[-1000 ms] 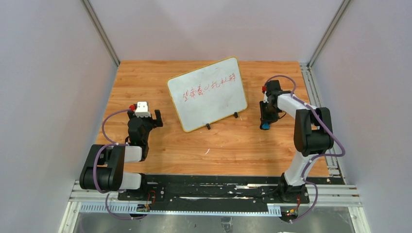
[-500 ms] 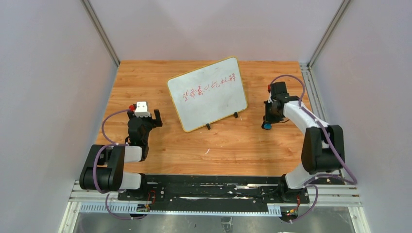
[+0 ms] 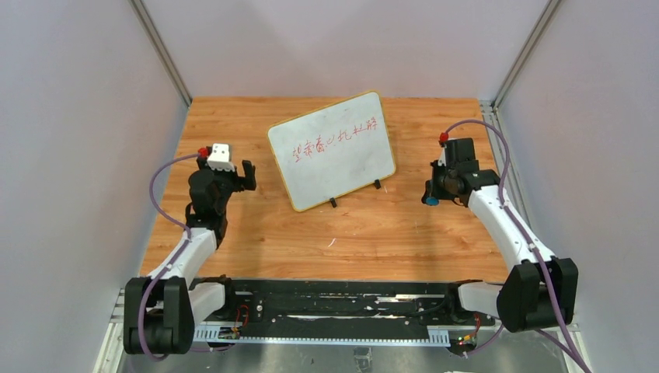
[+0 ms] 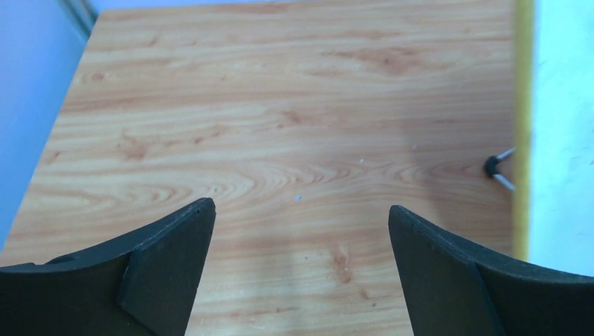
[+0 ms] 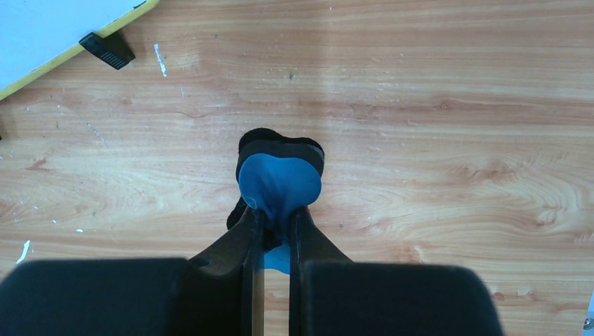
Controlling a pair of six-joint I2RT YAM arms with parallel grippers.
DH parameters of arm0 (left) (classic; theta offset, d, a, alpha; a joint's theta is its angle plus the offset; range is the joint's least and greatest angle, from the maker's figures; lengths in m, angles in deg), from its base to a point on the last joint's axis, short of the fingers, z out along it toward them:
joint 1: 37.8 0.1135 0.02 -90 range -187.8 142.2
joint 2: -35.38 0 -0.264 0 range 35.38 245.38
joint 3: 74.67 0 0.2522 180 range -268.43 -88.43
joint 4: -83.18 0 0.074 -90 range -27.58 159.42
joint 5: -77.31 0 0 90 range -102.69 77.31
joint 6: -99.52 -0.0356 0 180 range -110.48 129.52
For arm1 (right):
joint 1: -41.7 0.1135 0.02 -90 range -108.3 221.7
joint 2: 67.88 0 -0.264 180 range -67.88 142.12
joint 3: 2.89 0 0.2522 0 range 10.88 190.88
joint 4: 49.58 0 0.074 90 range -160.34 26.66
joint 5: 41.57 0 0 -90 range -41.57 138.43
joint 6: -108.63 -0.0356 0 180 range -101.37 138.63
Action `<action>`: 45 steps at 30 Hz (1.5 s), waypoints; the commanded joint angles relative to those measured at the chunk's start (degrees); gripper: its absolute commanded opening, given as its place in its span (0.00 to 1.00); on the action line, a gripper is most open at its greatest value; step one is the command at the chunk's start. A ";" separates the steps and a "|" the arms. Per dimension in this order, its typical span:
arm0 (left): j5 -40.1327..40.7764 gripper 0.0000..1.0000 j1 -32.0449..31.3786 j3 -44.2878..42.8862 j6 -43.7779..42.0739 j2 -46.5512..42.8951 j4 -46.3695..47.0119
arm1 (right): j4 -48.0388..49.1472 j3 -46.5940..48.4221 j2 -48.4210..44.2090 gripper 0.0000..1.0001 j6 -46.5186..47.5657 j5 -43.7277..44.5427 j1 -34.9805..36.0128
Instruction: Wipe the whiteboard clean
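Note:
The whiteboard (image 3: 332, 151) stands tilted on small black feet at the table's middle back, yellow-framed, with red handwriting (image 3: 334, 140) across it. Its left edge shows in the left wrist view (image 4: 564, 126), and a corner in the right wrist view (image 5: 49, 28). Right of the board, my right gripper (image 3: 430, 194) (image 5: 274, 217) is shut on a blue eraser (image 5: 280, 182) with a black felt face, held just over the wood. My left gripper (image 3: 229, 177) (image 4: 301, 217) hangs open left of the board, with only bare table between its fingers.
The wooden table (image 3: 365, 225) is boxed in by grey walls on the left, right and back. A black foot (image 4: 492, 166) of the board pokes out near the left gripper's right finger. Small white flecks dot the wood.
My right gripper has shut on the blue eraser and drawn slightly right, its arm swinging outward. The left arm has stretched forward, carrying its open gripper a little farther up the table.

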 commanded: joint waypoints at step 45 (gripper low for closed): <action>-55.84 0.60 7.51 -26.13 17.61 23.77 -1.23 | -0.85 4.76 3.91 0.01 1.02 2.78 8.82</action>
